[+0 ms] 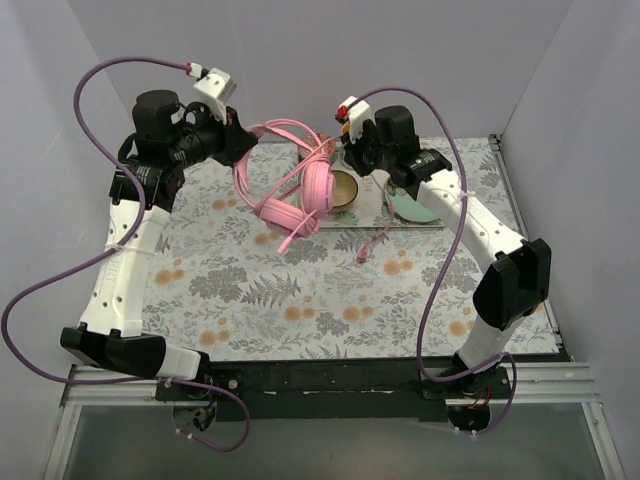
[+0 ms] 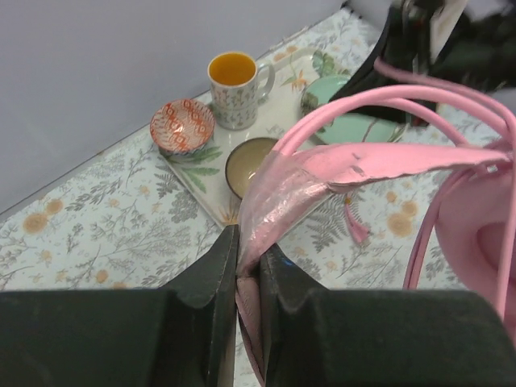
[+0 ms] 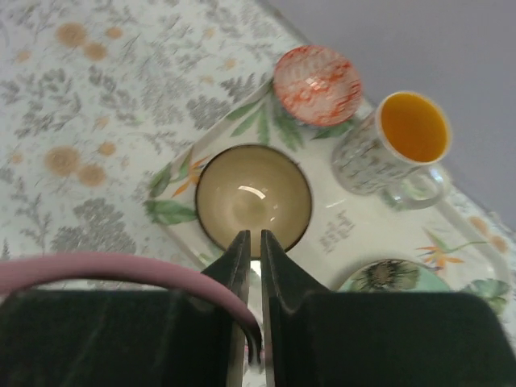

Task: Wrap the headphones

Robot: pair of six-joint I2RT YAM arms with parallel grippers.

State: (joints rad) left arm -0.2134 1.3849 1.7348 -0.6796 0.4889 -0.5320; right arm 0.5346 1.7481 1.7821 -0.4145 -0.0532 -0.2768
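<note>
1. Table (image 1: 300,300), floral cloth; it fills the middle of my top view.
2. Tray (image 3: 355,226), far side of the cloth.
3. Headphones (image 1: 300,195), pink, hanging above the table just left of the tray, earcups low. I have the left gripper (image 2: 246,258) pinching the headband (image 2: 339,165).
4. Cable (image 3: 105,266), pink, arcing over to my right gripper (image 3: 251,242). Its fingers are pressed nearly together, apparently nipping the cable, though the contact is dim.
5. Mug (image 2: 234,89), upright on the tray.
6. Bowl (image 3: 252,197), tan, on the tray beneath the right fingertips.
7. Red dish (image 2: 182,125), on the tray corner beside the mug.
</note>
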